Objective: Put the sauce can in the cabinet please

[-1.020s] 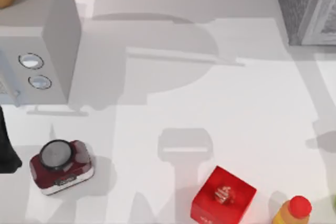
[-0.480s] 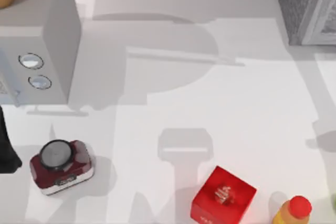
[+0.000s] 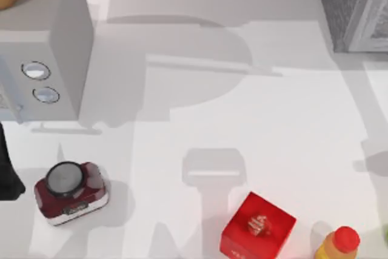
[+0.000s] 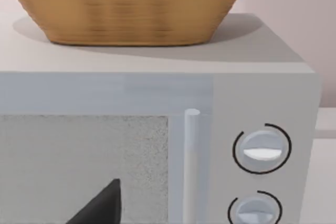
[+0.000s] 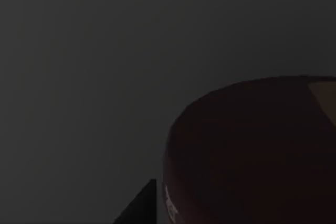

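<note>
The cabinet, a grey box with a rough speckled side and a lighter framed front, stands at the table's far right corner. The sauce can is dimly in view in the right wrist view. My left arm is parked at the table's left edge, in front of the light-grey appliance. In the left wrist view one dark fingertip points at that appliance's door. The right wrist view is dark.
A light-grey appliance with two round knobs stands at the far left, with a wicker basket on top. A maroon kitchen scale lies near left. A red cube box and an orange bottle with a red cap sit at the front.
</note>
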`<action>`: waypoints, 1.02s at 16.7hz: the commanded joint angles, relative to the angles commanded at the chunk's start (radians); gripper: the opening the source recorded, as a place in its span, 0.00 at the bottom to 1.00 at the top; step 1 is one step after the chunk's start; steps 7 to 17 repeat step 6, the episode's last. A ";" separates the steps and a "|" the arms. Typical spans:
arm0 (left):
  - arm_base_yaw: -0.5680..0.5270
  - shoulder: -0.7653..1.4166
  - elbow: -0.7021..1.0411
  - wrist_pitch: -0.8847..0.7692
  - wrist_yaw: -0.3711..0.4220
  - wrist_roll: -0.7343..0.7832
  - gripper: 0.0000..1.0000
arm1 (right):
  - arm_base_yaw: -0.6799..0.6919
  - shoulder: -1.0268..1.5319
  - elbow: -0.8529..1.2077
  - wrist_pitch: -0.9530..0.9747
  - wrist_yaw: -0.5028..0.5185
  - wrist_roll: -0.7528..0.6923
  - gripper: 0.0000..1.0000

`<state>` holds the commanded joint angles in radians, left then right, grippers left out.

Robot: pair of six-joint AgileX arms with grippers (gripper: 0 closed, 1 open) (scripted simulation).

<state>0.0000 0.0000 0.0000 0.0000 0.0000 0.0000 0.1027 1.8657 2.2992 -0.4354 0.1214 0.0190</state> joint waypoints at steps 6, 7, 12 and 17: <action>0.000 0.000 0.000 0.000 0.000 0.000 1.00 | 0.000 0.000 0.000 0.000 0.000 0.000 1.00; 0.000 0.000 0.000 0.000 0.000 0.000 1.00 | 0.000 0.000 0.000 0.000 0.000 0.000 1.00; 0.000 0.000 0.000 0.000 0.000 0.000 1.00 | 0.000 0.000 0.000 0.000 0.000 0.000 1.00; 0.000 0.000 0.000 0.000 0.000 0.000 1.00 | 0.000 0.000 0.000 0.000 0.000 0.000 1.00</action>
